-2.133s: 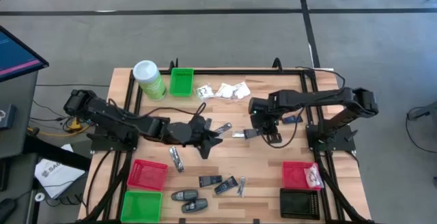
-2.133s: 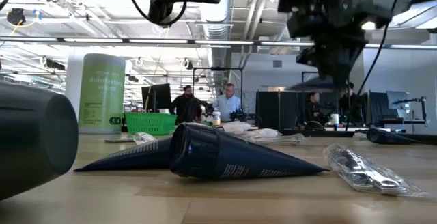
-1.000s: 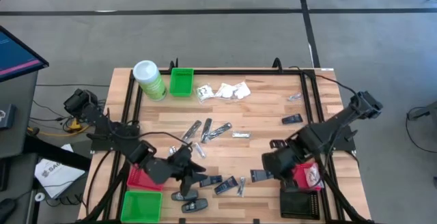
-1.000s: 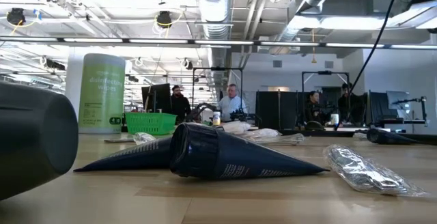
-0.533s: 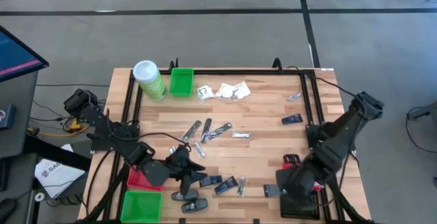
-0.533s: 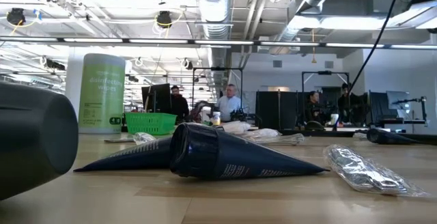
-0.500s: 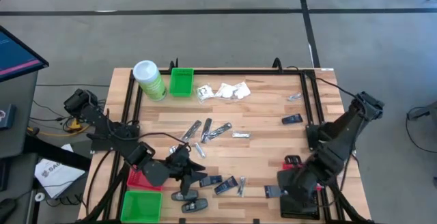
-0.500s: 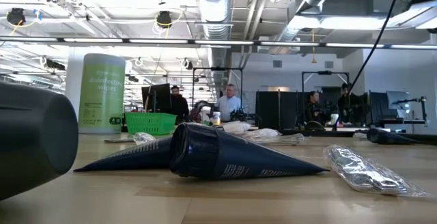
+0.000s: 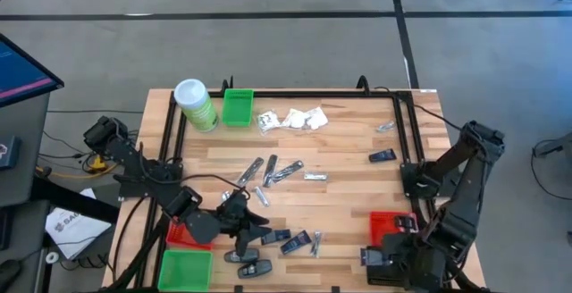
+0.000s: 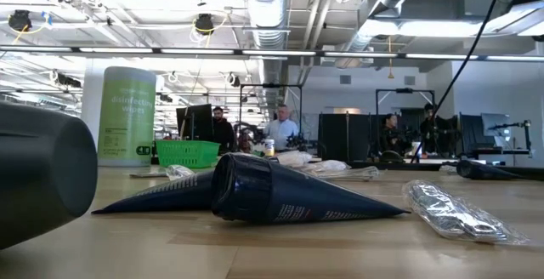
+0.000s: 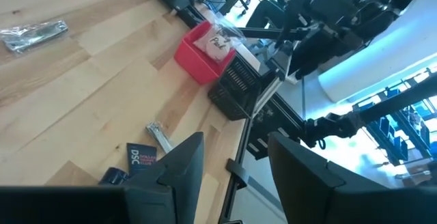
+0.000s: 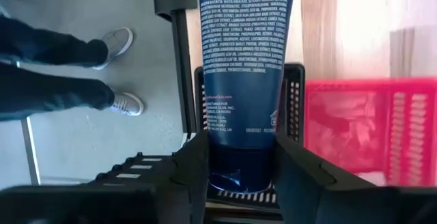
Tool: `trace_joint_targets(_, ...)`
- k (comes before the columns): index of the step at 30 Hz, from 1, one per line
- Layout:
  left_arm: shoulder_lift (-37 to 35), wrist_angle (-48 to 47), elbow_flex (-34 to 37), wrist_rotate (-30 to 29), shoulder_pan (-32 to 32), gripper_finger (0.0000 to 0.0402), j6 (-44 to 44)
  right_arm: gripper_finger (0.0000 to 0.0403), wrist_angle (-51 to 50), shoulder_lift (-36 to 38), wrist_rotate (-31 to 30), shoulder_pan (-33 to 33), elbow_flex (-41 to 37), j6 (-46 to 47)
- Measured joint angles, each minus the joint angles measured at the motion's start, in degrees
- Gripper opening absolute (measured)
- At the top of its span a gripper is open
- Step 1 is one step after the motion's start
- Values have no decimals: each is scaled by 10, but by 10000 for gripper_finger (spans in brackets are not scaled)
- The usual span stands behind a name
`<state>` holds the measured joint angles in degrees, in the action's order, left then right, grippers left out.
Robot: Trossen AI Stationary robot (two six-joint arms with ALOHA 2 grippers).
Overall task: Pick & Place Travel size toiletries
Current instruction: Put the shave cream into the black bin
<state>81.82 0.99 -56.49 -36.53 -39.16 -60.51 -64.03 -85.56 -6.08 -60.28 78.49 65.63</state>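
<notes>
My right gripper [image 9: 374,259] hangs over the black bin [image 12: 293,94] at the table's near right corner, shut on a dark blue tube [image 12: 246,53]. My left gripper [image 9: 257,231] is open near the near left part of the table, above dark blue packets [image 9: 277,237] and black oval pieces [image 9: 241,256] that lie flat on the wood. White sachets [image 9: 302,119] lie by the far edge and silvery tubes [image 9: 268,170] mid-table. Another dark tube [image 10: 280,196] and a silvery packet [image 10: 450,211] lie in front of the low camera. My right gripper pinches the blue tube's cap end [image 12: 239,173] between its two fingers [image 12: 188,176]. The tube lies along the fingers and sticks out past their tips. It is lifted clear, above the black bin, beside the red bin [image 12: 369,128].
A red bin [image 9: 391,225] with a sachet in it stands beside the black bin. A second red bin [image 9: 181,231] and a green bin [image 9: 183,271] stand near left, another green bin [image 9: 237,107] and a green canister [image 9: 195,104] far left. A person's legs [image 12: 61,67] stand by the table.
My right gripper, still shut on the blue tube, has swung from beside the right red bin toward the table's near edge and a little right, ending over the black bin. The red bin, mostly covered by the arm a moment ago, now shows more.
</notes>
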Motion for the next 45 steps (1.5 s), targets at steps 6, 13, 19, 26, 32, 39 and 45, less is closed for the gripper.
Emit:
trace_joint_targets(6,0,1,0,0,0,159,0,125,30,0,-2,-40,-43,78)
trace_joint_targets(13,0,4,0,1,-3,159,0,120,62,0,-2,-69,-85,144)
trace_joint_targets(19,0,4,0,3,-7,159,0,129,122,0,0,-76,-135,174)
trace_joint_targets(26,0,5,0,2,-17,159,-1,117,138,0,4,-76,-172,174)
trace_joint_targets(32,0,6,0,0,-26,159,-11,129,178,0,33,-81,-204,175)
trace_joint_targets(39,0,6,0,0,-33,159,-14,118,181,0,52,-84,-219,171)
trace_joint_targets(45,0,6,0,0,-33,159,-14,126,180,0,54,-83,-219,169)
